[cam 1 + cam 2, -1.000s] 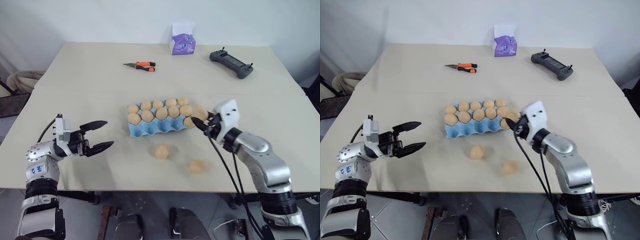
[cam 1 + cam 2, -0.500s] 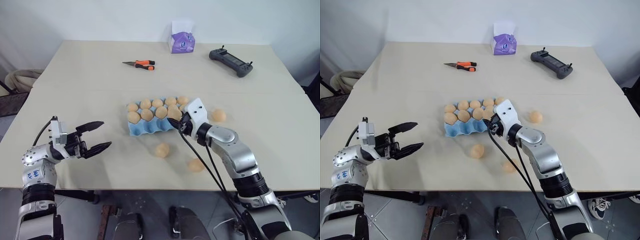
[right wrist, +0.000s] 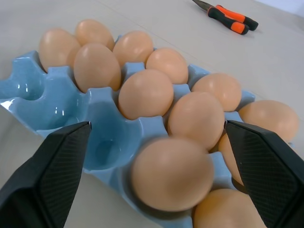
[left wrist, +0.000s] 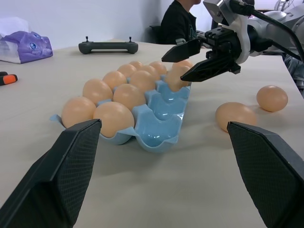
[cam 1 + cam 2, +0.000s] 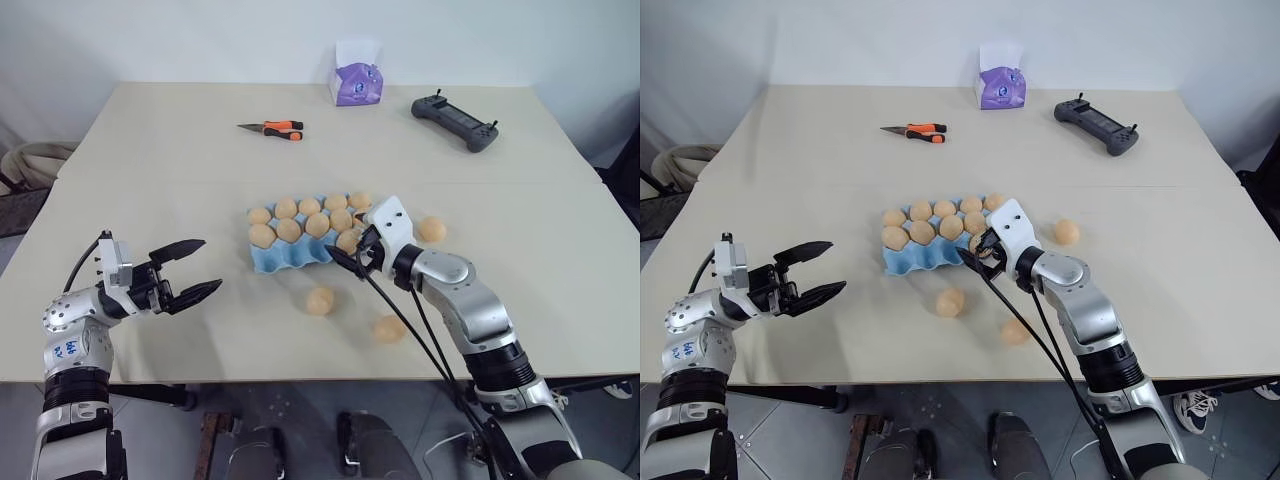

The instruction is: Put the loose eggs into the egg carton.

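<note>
Right gripper (image 5: 352, 250): fingers spread apart at the right end of the carton, one on each side of an egg (image 3: 172, 173). The fingers are clear of this egg, which rests in a front-row cup.
Carton (image 5: 290, 260): light blue tray, directly ahead of the right gripper and reaching away to its left. The two back rows are full of tan eggs. In the front row, the cups to the left of the egg between the fingers lie bare and glossy.
Loose eggs: three on the table. One (image 5: 432, 229) lies just to the right of the right gripper, behind its wrist. One (image 5: 320, 300) lies in front of the carton, nearer the robot than the gripper. One (image 5: 389, 328) lies close to the table's front edge, beside the right forearm.
Left gripper (image 5: 199, 270): fingers wide apart, holding nothing. It hangs over the table well to the left of the carton, pointing towards it.
Pliers (image 5: 271, 128): orange handles, far beyond the carton from both grippers.
Tissue box (image 5: 352, 79): purple, at the far edge.
Controller (image 5: 455, 121): dark, far right of the table.
Person (image 4: 179, 21): in dark clothes, beyond the table in the left wrist view.
</note>
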